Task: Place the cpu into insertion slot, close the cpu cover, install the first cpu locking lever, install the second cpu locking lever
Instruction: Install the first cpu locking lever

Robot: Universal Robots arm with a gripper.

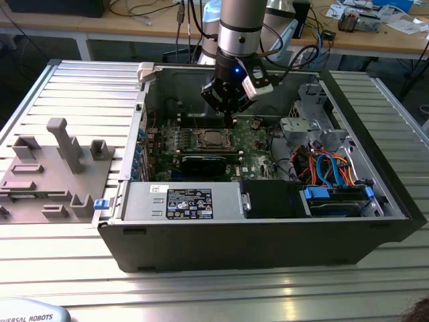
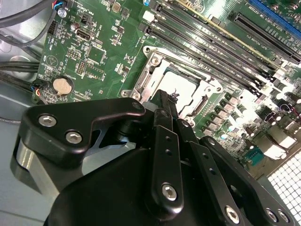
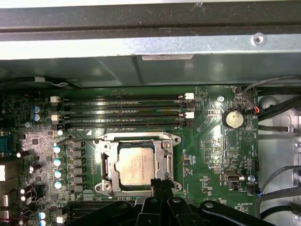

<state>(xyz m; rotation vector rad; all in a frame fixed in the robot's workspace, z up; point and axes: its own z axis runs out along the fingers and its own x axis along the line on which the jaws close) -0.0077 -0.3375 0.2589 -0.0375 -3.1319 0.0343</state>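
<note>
- Surface [image 1: 60,268]: ribbed metal slats carry an open computer case [image 1: 268,235] and, toward the exterior view's left, a grey fixture block [image 1: 53,174].
- Computer case: lies on its side with the green circuit board [image 1: 258,144] exposed. A silver-grey power supply [image 1: 194,201] and blue cables [image 1: 332,168] sit along the near side.
- Arm [image 1: 240,30]: descends from above into the case, wrist directly over the middle of the board.
- Claw [image 3: 157,186]: fingers are pressed together, tips almost touching and pinching nothing, in both wrist views. The tips sit at one edge of the socket frame.
- Insertion slot [image 3: 136,162]: set into the board beside the long memory slots [image 3: 122,113].
- Cpu cover [image 3: 106,162]: silvery frame lies flat over the slot, window centred on the chip.
- Cpu [image 3: 136,165]: seated inside the slot, metal top showing through the cover window. Placement appears done and the cover appears closed.
- Locking lever [image 3: 87,140]: a thin wire bar runs along the frame's memory side. Whether it is latched cannot be told.
- Coin cell [image 3: 233,118]: sits well apart from the socket.
- Risk: the narrow tips could slip off a thin lever wire and strike the cover or nearby capacitors [image 3: 57,162].
- Risk: pushing a lever while the cover is not fully seated could stress the chip or socket contacts.
</note>
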